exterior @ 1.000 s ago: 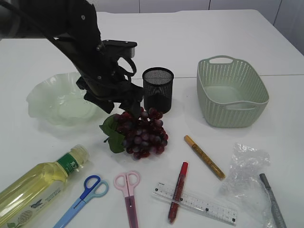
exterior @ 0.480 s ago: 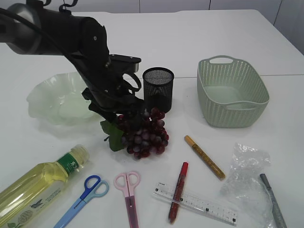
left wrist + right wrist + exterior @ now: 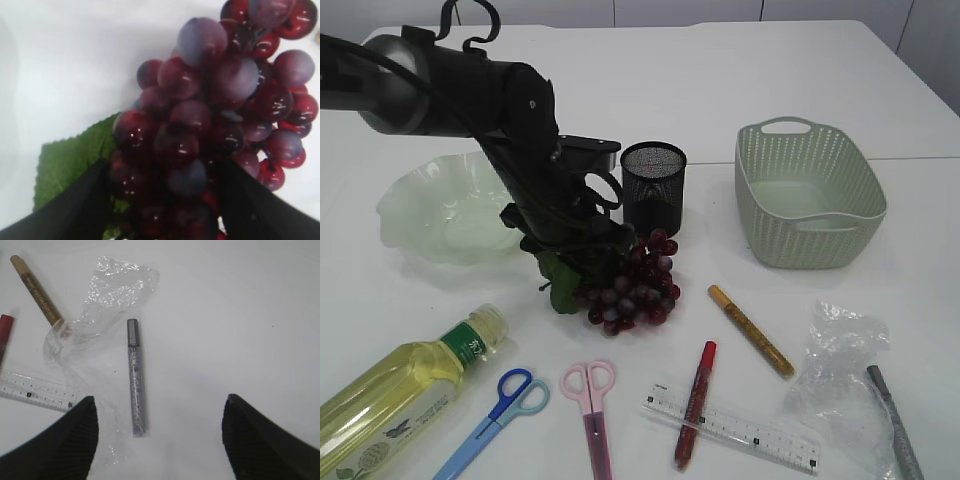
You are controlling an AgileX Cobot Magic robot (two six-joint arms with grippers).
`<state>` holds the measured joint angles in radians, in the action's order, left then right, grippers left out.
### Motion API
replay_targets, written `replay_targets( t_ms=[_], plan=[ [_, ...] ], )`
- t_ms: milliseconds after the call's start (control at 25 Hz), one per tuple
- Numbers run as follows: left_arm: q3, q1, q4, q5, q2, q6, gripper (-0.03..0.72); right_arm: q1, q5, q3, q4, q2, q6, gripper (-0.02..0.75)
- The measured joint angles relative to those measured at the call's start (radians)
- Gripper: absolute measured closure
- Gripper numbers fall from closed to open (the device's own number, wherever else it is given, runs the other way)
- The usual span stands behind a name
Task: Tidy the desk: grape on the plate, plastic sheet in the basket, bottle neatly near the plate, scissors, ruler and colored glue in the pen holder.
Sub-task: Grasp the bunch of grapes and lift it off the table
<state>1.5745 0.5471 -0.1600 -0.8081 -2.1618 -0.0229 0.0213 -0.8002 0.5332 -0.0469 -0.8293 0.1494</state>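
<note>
Because the bunch of dark red artificial grapes with a green leaf [image 3: 625,285] lies on the white table between the translucent pale green wavy-rimmed plate [image 3: 410,215] and the black mesh pen holder [image 3: 653,187], the left gripper [image 3: 582,246] has only a short carry to make. In the left wrist view its two black fingers [image 3: 75,210] straddle the leaf end of the bunch, berries filling the gap; whether they already pinch it cannot be told. Judgement: grape step in hand, bunch not yet lifted.

The right gripper [image 3: 157,440] hangs with jaws spread wide and empty above the silver glitter glue pen [image 3: 136,377] and the crumpled clear plastic sheet [image 3: 100,305], likely staged for the basket step.

Count outward:
- scissors, two: blue-handled [image 3: 495,420], pink-handled [image 3: 592,410]
- glue pens, three: red [image 3: 694,403] lying across the clear plastic ruler [image 3: 730,428], gold [image 3: 750,330], silver
- ruler, one
- yellow oil bottle with green neck label, one, on its side
- pale green woven plastic basket [image 3: 808,192], one, nothing inside it
</note>
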Motion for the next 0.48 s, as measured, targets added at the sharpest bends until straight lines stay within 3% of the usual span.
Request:
replay_targets(
  t_ms=[240, 480],
  plan=[
    [0.002, 0.000, 0.000, -0.010, 0.000, 0.002, 0.450, 0.000, 0.000, 0.000, 0.000, 0.000, -0.002, 0.173],
    [0.002, 0.000, 0.000, -0.051, 0.043, 0.001, 0.512, 0.000, 0.000, 0.000, 0.000, 0.000, -0.002, 0.173]
  ],
)
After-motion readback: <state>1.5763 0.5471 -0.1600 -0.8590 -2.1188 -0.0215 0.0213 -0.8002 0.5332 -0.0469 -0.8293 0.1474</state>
